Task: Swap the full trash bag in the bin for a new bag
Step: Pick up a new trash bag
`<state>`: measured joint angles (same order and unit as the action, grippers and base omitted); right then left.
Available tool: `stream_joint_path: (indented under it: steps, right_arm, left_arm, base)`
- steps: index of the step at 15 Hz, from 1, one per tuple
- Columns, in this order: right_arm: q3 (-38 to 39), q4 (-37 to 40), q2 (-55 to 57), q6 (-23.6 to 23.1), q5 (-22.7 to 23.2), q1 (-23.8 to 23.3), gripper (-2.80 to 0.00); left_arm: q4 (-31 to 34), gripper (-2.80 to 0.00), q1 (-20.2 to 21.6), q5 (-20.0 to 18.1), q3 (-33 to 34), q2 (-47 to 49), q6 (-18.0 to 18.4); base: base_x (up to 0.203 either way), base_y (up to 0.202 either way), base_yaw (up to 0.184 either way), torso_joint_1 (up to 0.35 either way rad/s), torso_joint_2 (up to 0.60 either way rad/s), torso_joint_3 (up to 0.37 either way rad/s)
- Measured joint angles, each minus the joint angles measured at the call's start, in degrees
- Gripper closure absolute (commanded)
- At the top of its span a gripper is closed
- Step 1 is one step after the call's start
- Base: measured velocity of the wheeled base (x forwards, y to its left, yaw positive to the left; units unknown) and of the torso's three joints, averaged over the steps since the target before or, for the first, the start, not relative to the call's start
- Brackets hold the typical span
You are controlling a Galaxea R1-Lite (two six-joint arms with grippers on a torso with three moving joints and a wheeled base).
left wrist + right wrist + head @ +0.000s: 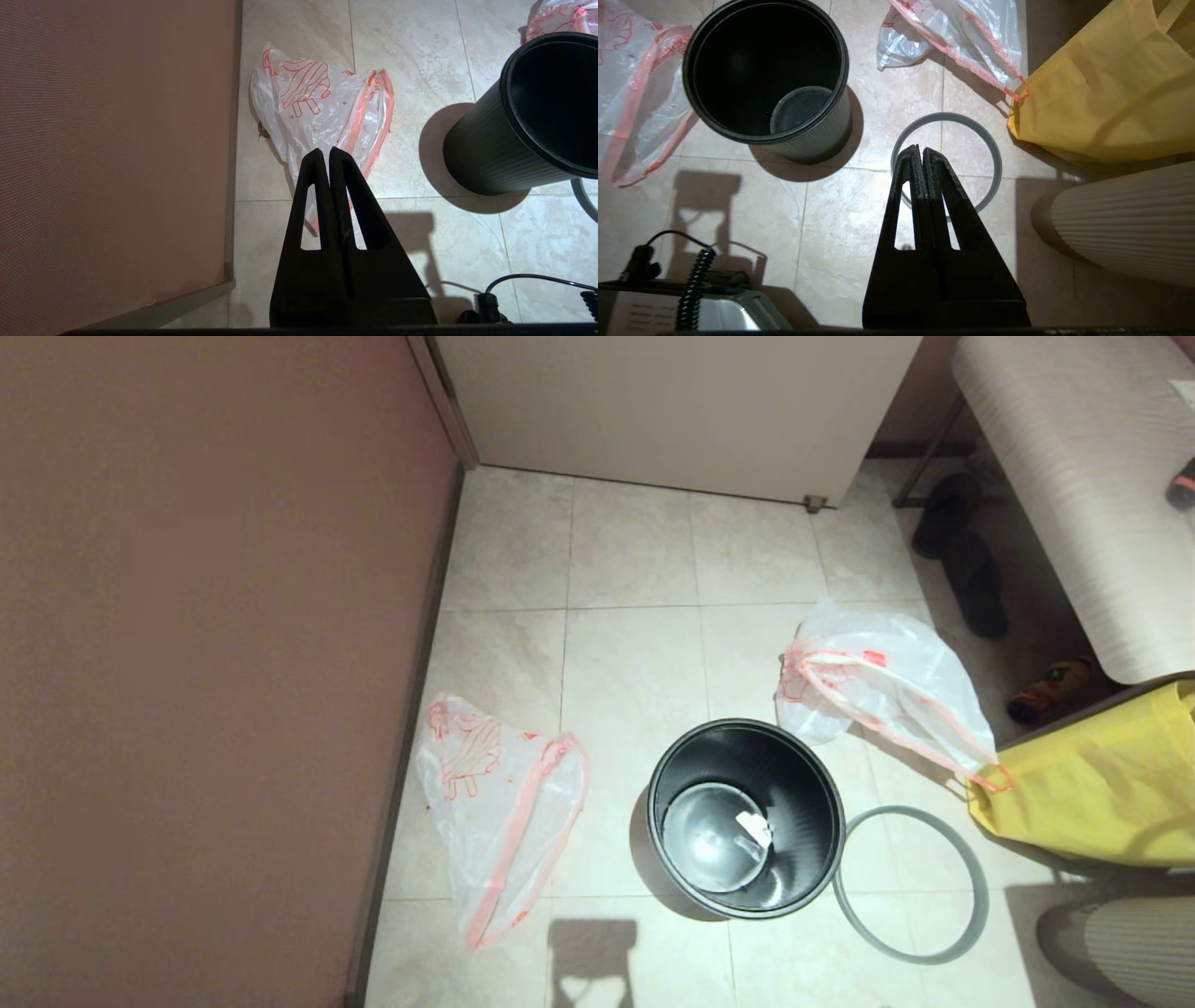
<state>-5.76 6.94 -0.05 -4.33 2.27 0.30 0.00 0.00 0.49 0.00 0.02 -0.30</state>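
Observation:
The black bin [808, 784] [490, 154] [738, 56] stands upright on the tiled floor with no bag in it; a small white scrap [752, 826] lies at its bottom. Its grey hoop [910, 811] [945, 115] lies flat on the floor to its right. The limp new bag [495, 803] [322, 107] with red line print lies left of the bin. A second thin translucent bag [887, 681] [966, 23] lies behind and right; no bottles show in it. No bulky full bag is in view. My left gripper [325, 151] hangs shut and empty above the new bag. My right gripper [920, 149] hangs shut and empty above the hoop.
A brown wall [205, 663] bounds the left side. A yellow fabric bag [1102, 784] [1101, 84] sits at the right, touching the second bag's drawstring. A white ribbed object [1139, 943] stands near right. Dark shoes [971, 579] lie under a bench at the back right.

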Motion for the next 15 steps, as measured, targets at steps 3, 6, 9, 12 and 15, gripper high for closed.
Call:
stream_joint_path:
  steps: [3, 6, 9, 12, 15]
  right_arm:
    - [4.5, -6.8, -0.1, -0.9, -1.3, 0.0, 0.00]
    - [5.4, -6.8, -0.1, 0.0, -1.2, 0.0, 0.00]
    - [5.7, -6.9, -0.1, 3.1, -1.5, 0.0, 0.00]
    - [5.8, -6.9, -0.1, 3.7, -1.6, 0.0, 0.00]
    - [5.8, -7.0, -0.1, 3.7, -1.6, 0.0, 0.00]
  left_arm:
    - [0.0, 0.00, 0.0, 0.0, 0.0, 0.0, 0.0]
    - [0.0, 0.00, 0.0, 0.0, 0.0, 0.0, 0.0]
    - [0.0, 0.00, 0.0, 0.0, 0.0, 0.0, 0.0]
    - [0.0, 0.00, 0.0, 0.0, 0.0, 0.0, 0.0]
    - [0.0, 0.00, 0.0, 0.0, 0.0, 0.0, 0.0]
  base:
    - [0.000, 0.000, 0.000, 0.000, 0.00, 0.000]
    - [0.000, 0.000, 0.000, 0.000, 0.00, 0.000]
    - [0.000, 0.000, 0.000, 0.000, 0.00, 0.000]
    - [0.000, 0.000, 0.000, 0.000, 0.00, 0.000]
    - [0.000, 0.000, 0.000, 0.000, 0.00, 0.000]
